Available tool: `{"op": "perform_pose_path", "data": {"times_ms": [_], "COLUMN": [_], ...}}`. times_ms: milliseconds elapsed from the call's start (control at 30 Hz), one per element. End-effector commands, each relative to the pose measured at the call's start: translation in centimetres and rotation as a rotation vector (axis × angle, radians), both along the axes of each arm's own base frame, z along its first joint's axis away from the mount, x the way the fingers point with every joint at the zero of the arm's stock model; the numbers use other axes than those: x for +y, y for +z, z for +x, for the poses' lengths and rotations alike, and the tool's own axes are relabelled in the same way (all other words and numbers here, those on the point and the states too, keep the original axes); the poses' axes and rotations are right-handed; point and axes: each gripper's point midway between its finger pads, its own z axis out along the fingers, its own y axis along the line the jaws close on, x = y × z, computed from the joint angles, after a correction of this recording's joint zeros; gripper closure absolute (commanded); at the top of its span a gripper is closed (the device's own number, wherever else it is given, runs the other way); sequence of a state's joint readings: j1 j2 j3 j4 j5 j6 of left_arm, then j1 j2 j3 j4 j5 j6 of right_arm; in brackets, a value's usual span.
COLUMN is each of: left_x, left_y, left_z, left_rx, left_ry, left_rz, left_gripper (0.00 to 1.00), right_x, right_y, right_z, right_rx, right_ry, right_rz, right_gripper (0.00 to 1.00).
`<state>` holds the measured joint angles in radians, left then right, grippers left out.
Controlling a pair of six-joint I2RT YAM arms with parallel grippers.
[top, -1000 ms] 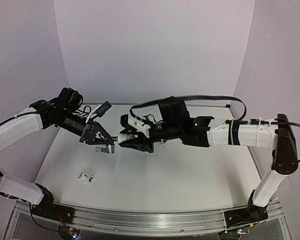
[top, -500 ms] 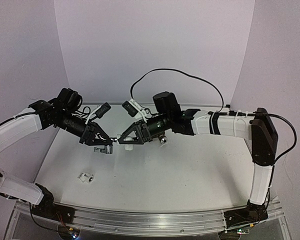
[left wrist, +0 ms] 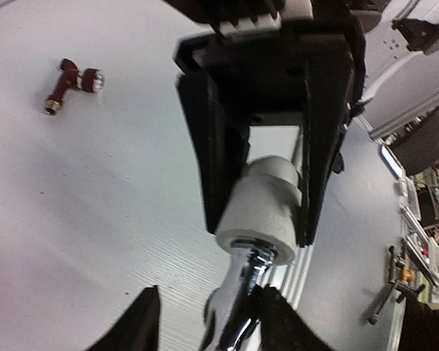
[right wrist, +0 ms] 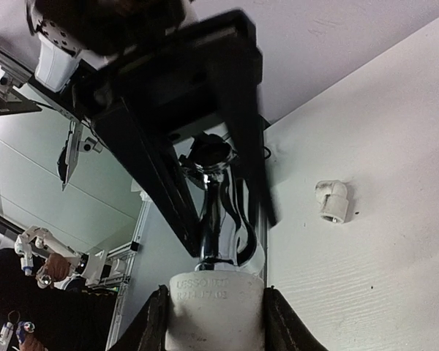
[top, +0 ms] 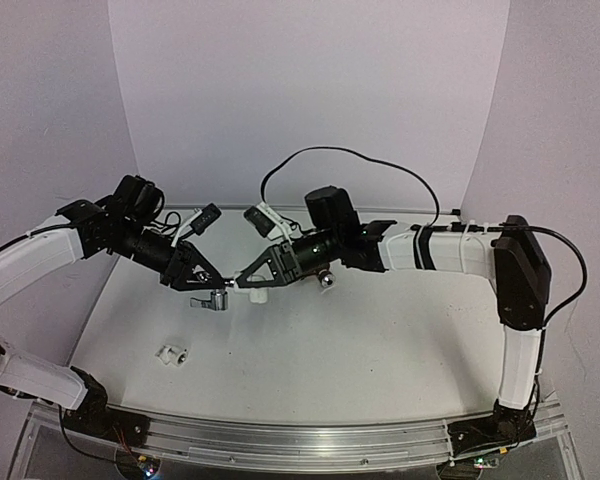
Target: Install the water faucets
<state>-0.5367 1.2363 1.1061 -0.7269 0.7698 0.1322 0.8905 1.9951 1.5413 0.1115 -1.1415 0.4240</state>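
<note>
Right gripper [top: 240,286] clamps white fitting [left wrist: 267,212] | left gripper [top: 213,288] apparently parted around shiny chrome faucet [right wrist: 218,212] seated in fitting

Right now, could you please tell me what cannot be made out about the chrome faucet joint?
- Threads of the chrome faucet: hidden inside the white fitting, both wrist views.
- Its handle end: cut off by the bottom edge, left wrist view.
- Top view: joint too small to read.

Soft even light, blurry close-up foregrounds
</note>
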Motion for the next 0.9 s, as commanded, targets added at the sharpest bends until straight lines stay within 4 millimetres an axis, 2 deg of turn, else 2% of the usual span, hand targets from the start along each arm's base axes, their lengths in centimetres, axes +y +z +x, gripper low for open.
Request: {"op": "perform_pose_path", "data": {"times_ms": [0,33,100,233,333,367,400,433,533,667,733,867], "left_x": [1.3,1.8,2.9,5.8,6.5,6.5,6.5,6.4,6.0,5.5,5.3,5.1], "left_y": [5.1,5.7,6.8,8.5,8.4,8.2,7.8,7.3,5.9,4.6,4.2,3.6], "left_z": [3.7,4.1,5.3,7.8,8.6,8.8,8.9,9.0,9.2,9.4,9.5,9.5], "left_rx": [-0.241,-0.273,-0.339,-0.421,-0.414,-0.406,-0.39,-0.369,-0.313,-0.259,-0.242,-0.217], "left_ry": [0.184,0.223,0.323,0.558,0.635,0.642,0.647,0.653,0.658,0.663,0.662,0.665], "left_rz": [-0.044,-0.043,-0.033,-0.012,-0.018,-0.017,-0.015,-0.013,-0.008,-0.017,-0.023,-0.023], "left_gripper": [0.08,0.02,0.0,0.0,0.0,0.0,0.0,0.0,0.0,0.01,0.01,0.01], "right_x": [-2.0,-2.6,-4.1,-8.9,-14.6,-16.3,-18.2,-20.4,-26.0,-33.9,-37.0,-40.1], "right_y": [0.3,0.0,-0.9,-3.4,-5.5,-6.2,-5.8,-6.4,-6.6,-8.4,-9.4,-11.6], "right_z": [0.0,0.7,2.5,8.6,14.1,15.0,16.3,17.3,19.6,21.5,22.0,22.4], "right_rx": [-0.002,0.001,0.007,0.054,0.144,0.195,0.212,0.254,0.322,0.499,0.541,0.606], "right_ry": [-0.031,-0.057,-0.126,-0.389,-0.651,-0.716,-0.774,-0.838,-1.007,-1.216,-1.304,-1.365], "right_rz": [-0.008,-0.017,-0.041,-0.122,-0.176,-0.185,-0.152,-0.145,-0.121,-0.069,-0.068,-0.092], "right_gripper": [1.0,1.0,1.0,1.0,1.0,1.0,1.0,1.0,1.0,1.0,1.0,0.98]}}
